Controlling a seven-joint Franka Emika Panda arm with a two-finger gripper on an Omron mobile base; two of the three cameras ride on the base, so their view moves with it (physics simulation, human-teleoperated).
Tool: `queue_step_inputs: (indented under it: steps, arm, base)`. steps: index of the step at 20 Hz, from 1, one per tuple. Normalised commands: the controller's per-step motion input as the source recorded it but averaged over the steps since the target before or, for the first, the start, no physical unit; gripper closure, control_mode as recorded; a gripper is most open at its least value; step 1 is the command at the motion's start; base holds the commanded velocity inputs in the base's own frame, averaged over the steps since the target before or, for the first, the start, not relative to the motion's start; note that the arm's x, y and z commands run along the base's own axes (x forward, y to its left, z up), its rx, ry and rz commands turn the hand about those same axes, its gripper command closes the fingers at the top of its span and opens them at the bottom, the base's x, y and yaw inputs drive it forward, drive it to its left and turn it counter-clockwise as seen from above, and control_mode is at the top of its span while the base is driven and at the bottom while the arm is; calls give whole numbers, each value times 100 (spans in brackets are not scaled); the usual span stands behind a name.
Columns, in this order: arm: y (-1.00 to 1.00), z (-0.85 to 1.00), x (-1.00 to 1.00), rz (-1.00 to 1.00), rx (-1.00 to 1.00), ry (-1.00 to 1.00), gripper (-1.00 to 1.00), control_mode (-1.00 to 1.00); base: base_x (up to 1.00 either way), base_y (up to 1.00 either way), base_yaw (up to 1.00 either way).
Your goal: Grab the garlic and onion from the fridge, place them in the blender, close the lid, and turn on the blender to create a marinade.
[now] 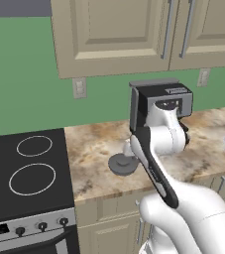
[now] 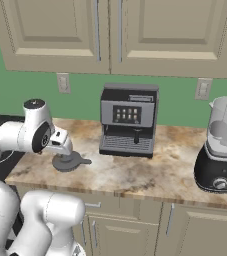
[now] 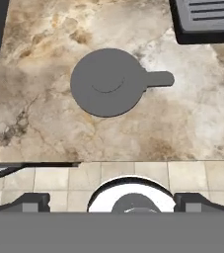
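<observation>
Hovering wide open over the counter [image 3: 44, 128], the gripper [image 3: 111, 200] looks down on the lid [image 3: 107, 81], which lies flat beside the coffee machine [image 2: 129, 120], holding nothing. The blender [image 2: 221, 145] stands well apart at the far right, its jar apparently already loaded. The risk, as I judge it: the thin disc slips from a shallow pinch, or the side tab catches a finger. No readable writing anywhere.

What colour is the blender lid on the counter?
Dark grey lid, plain, clearest in the hand view.
</observation>
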Motion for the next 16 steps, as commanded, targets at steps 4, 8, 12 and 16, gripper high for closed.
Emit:
queue_step_inputs:
  steps: [4, 8, 12, 16]
  arm:
    - [43, -97, 92, 0, -3, 3, -100, -100]
    - [19, -76, 100, -3, -4, 1, -100, -100]
    - [0, -46, 80, -7, -3, 0, -100, -100]
    - [-2, -3, 15, 0, 2, 3, -100, -100]
  base:
    - [0, 0, 0]
    - [0, 0, 0]
    - [0, 0, 0]
    - [0, 0, 0]
